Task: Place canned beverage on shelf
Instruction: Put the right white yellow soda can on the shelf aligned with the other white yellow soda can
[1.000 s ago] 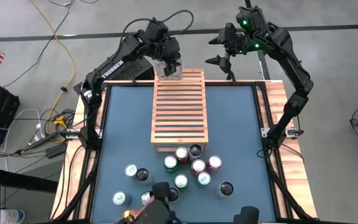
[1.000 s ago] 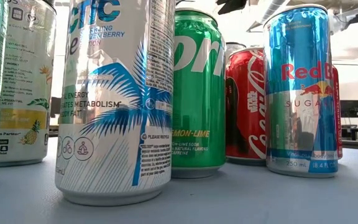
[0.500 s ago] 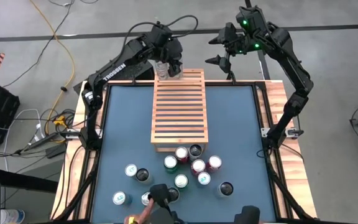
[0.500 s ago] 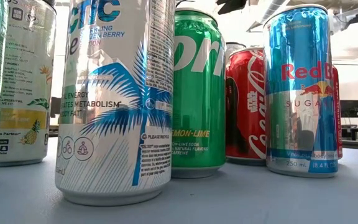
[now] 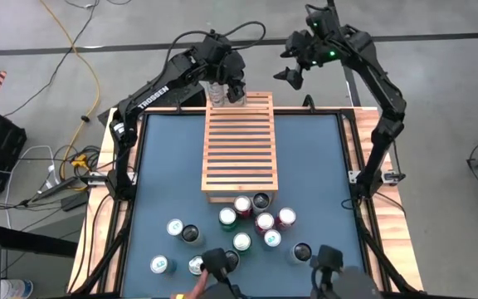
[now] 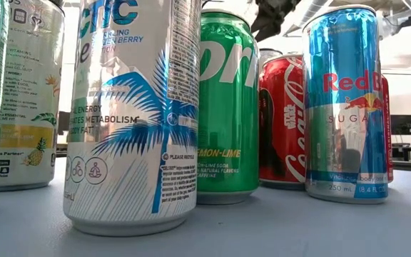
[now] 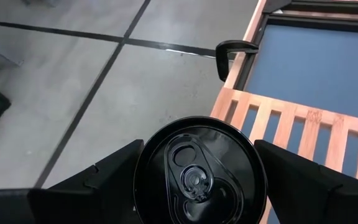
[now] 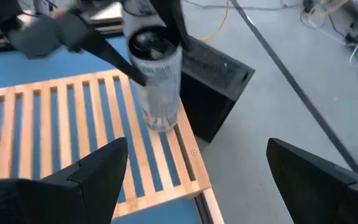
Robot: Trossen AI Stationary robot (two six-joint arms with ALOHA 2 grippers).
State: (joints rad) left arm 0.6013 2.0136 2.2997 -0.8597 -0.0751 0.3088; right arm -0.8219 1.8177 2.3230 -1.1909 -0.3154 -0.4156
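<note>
Left end effector gripped black-topped can by its sides, upright at shelf's far corner. Rigid, smooth, likely slippery; mid-body hold suited it. Right end effector hung wide open, empty, beyond the shelf.

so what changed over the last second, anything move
The left gripper barely moved, keeping its can at the shelf's far left corner, and holds it upright there. The right gripper swung down and toward the left arm, jaws wide and empty, behind the table. At the near edge, hands and dark objects came further into view. The cluster of cans on the table stayed put.
</note>
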